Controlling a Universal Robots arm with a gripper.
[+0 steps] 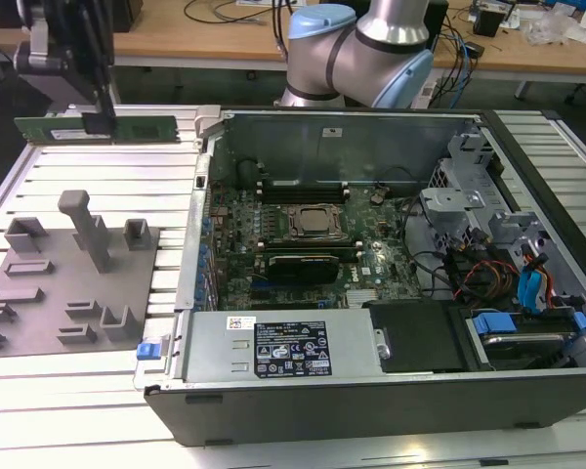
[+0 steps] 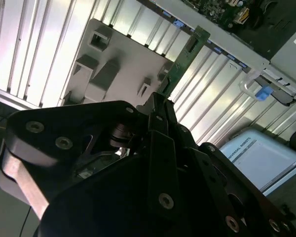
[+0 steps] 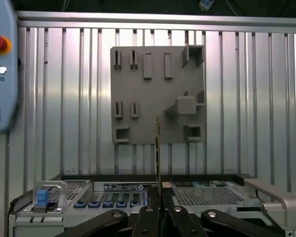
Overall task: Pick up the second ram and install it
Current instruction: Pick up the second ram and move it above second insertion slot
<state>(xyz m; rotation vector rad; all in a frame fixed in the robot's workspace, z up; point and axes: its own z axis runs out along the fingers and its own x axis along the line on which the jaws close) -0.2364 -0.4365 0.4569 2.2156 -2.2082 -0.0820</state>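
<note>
Ribbed aluminium table spreads under everything in the exterior view. At that view's left, a grey fixture plate with raised holders lies flat on it. Above the plate's far edge hangs the gripper. Its fingers are pinched narrow on the second ram, a thin green stick held level, lifted clear of the plate. Further right sits the open computer case, with the motherboard exposed. The CPU socket is at the board's centre, and 1 dark module lies just beside it. The pickup looks done. Installing is not: the stick is well apart from the case.
</note>
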